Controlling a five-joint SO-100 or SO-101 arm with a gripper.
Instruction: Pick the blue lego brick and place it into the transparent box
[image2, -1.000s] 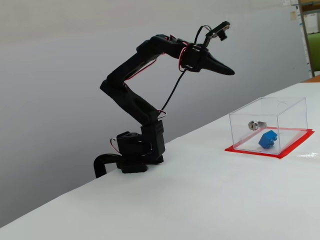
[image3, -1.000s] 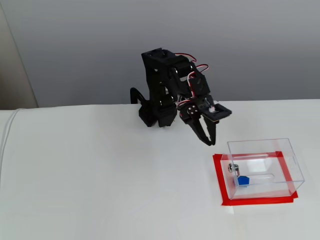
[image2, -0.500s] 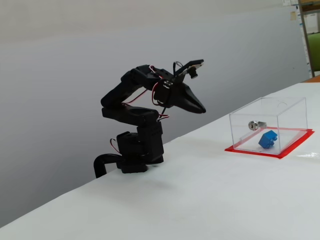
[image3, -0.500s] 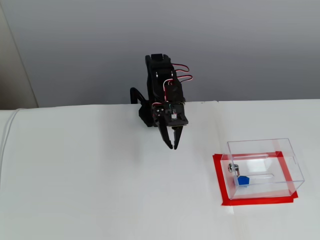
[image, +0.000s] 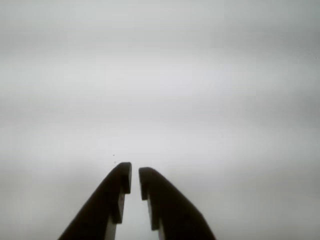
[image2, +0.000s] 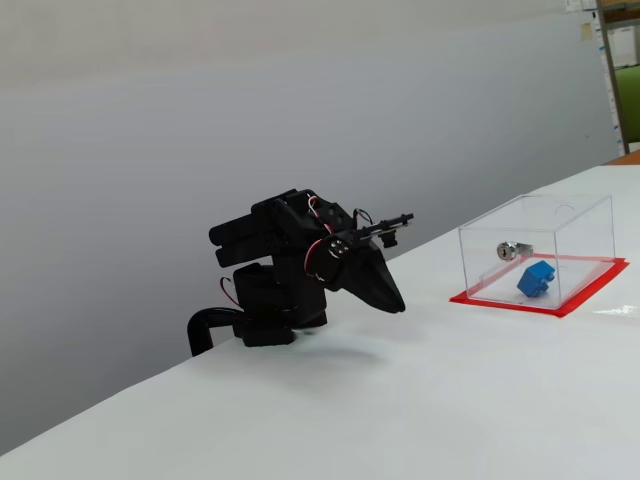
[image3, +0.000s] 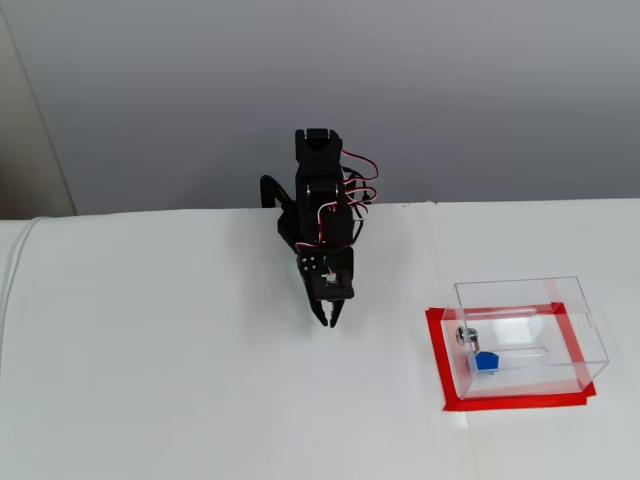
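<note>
The gripper (image: 135, 175) points down at bare white bench, its two dark fingers nearly together with only a thin slit between the tips and nothing held. In a fixed view the gripper (image3: 329, 318) hangs just above the surface, near the back edge of the bench. The black arm (image2: 290, 265) is folded low and compact over its base, which sits at that back edge against the grey wall (image2: 250, 120).

Wide open bench (image3: 150, 380) lies in front of the arm and to its left in that fixed view.

Toward the right edge stands the transparent box (image3: 530, 335) on its red base, well apart from the arm. The blue lego brick (image3: 487, 361) lies inside it, beside the silver lock (image3: 466, 336).

The wrist view shows only fingers and blank bench; both fixed views show the box (image2: 540, 250) and brick (image2: 536, 279).
</note>
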